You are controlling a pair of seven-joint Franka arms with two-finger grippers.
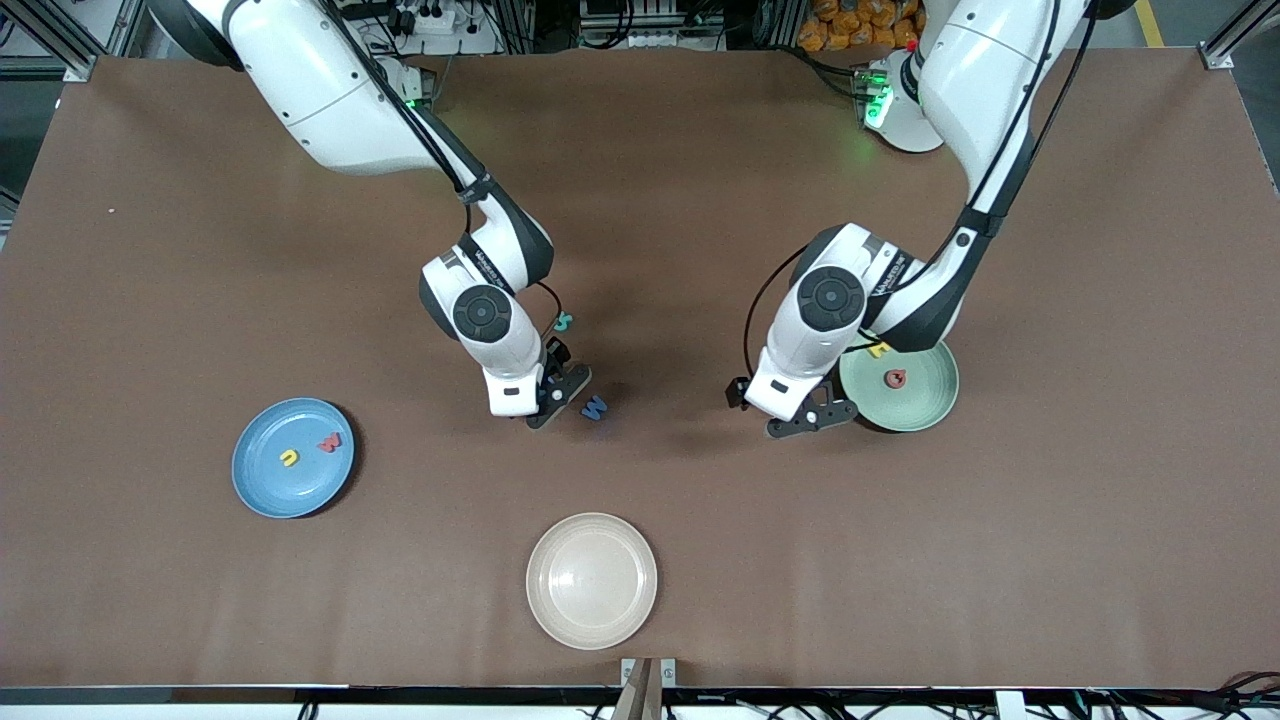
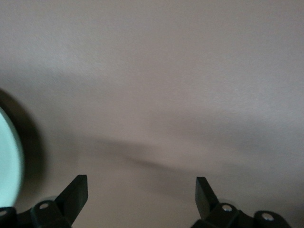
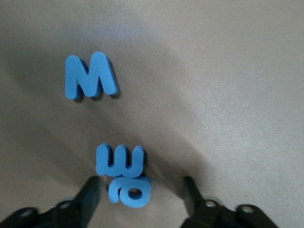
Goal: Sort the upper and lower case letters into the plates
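My right gripper (image 1: pixel 560 395) is low over the table's middle, fingers open. Between its fingers (image 3: pixel 89 195) lies a small blue lower-case letter (image 3: pixel 129 191), touching a blue lower-case m (image 3: pixel 121 161). A blue capital M (image 3: pixel 90 76) (image 1: pixel 594 408) lies just past them. A teal letter (image 1: pixel 564 322) lies by the right wrist. The blue plate (image 1: pixel 262 490) holds a yellow letter (image 1: pixel 289 458) and a red letter (image 1: pixel 329 441). The pale green plate (image 1: pixel 925 405) (image 2: pixel 9 156) holds a red letter (image 1: pixel 895 378) and a yellow letter (image 1: pixel 879 349). My left gripper (image 1: pixel 812 418) (image 2: pixel 141 190) hangs open and empty beside the green plate.
A cream-beige plate (image 1: pixel 591 580) with nothing in it sits nearest the front camera, mid-table. The brown table (image 1: pixel 1050 550) runs wide toward both arms' ends.
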